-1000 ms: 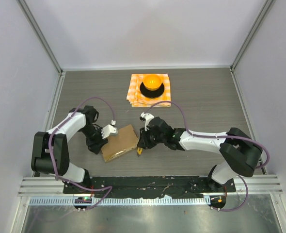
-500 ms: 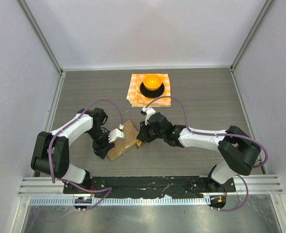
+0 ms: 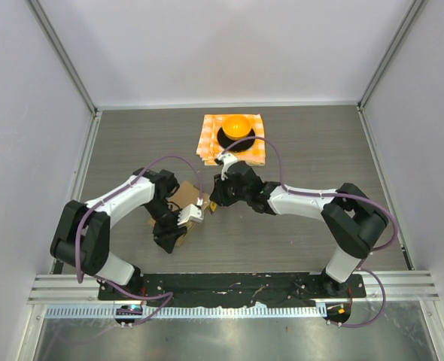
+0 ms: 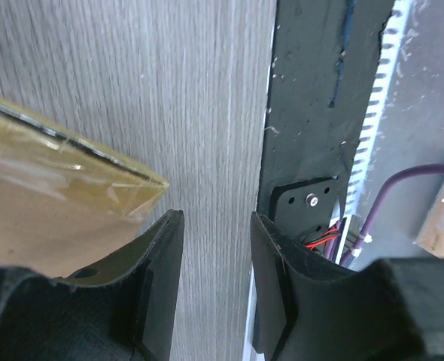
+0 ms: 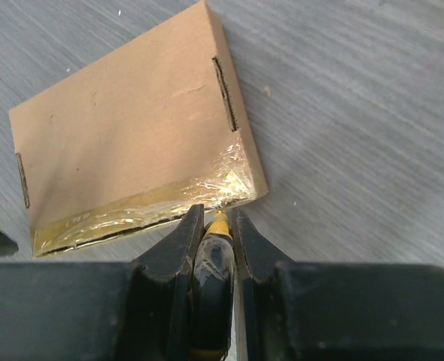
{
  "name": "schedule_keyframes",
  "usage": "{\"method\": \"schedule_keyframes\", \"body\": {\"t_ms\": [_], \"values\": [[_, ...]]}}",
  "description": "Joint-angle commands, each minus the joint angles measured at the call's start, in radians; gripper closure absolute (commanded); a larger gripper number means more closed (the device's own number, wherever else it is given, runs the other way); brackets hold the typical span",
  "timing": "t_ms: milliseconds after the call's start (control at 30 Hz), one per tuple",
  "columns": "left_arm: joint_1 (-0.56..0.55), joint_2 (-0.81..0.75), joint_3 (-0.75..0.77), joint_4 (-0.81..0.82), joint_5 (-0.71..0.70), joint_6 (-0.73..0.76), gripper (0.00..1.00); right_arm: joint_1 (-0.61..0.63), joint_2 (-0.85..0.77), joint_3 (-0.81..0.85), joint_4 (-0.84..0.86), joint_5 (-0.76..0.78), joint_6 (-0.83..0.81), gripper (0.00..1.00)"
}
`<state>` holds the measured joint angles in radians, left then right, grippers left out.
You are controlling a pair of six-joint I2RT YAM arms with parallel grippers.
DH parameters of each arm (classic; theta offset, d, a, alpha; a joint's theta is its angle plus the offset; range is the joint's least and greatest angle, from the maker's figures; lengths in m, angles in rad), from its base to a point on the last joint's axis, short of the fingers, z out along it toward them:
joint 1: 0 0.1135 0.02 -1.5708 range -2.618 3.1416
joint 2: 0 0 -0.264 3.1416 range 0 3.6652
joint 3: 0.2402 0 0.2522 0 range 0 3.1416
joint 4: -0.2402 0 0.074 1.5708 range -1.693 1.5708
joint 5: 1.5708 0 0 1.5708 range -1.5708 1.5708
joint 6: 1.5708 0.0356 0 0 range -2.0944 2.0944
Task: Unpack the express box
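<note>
- As the right gripper (image 5: pixel 217 216) clamps a yellow-tipped tool (image 5: pixel 213 259), we see its tip has reached the taped corner of the express box (image 5: pixel 132 128).
- The left gripper (image 4: pixel 216 226), half-spread and empty, has swung round beside the box, which lies between both arms; cutting seems imminent.
- Beyond: wood-grain table (image 3: pixel 320 150), checkered cloth (image 3: pixel 260 134), white walls (image 3: pixel 229 45).

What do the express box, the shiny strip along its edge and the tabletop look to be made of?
The express box looks like plain brown cardboard, matte, with cut slots near its ends. The strip along its near edge seems clear plastic tape: glossy, wrinkled, catching glare. The tabletop shows grey wood grain, matte; laminate or real wood, I cannot tell.
</note>
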<state>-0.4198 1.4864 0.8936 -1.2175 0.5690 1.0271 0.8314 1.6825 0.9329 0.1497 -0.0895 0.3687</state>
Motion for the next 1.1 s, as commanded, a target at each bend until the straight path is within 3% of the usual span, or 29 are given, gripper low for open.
{"method": "schedule_keyframes", "body": {"t_ms": [0, 167, 300, 400, 500, 1067], "values": [[-0.028, 0.029, 0.071, -0.069, 0.123, -0.012, 0.55, -0.018, 0.028, 0.078, 0.028, 0.014, -0.057, 0.99], [0.062, -0.038, 0.137, -0.132, 0.033, 0.040, 0.55, -0.021, 0.040, 0.089, 0.033, 0.007, -0.062, 0.99], [0.293, -0.054, 0.153, -0.195, -0.073, 0.202, 0.53, -0.021, 0.045, 0.084, 0.047, -0.001, -0.056, 0.99], [0.415, -0.020, 0.173, -0.237, -0.138, 0.287, 0.52, -0.021, 0.046, 0.084, 0.054, -0.010, -0.050, 0.99], [0.486, 0.015, 0.145, -0.180, -0.193, 0.314, 0.51, -0.021, 0.049, 0.087, 0.060, -0.015, -0.047, 0.99], [0.437, 0.167, 0.077, 0.148, -0.170, 0.275, 0.50, -0.021, 0.098, 0.142, 0.096, -0.029, -0.017, 0.99]]}}
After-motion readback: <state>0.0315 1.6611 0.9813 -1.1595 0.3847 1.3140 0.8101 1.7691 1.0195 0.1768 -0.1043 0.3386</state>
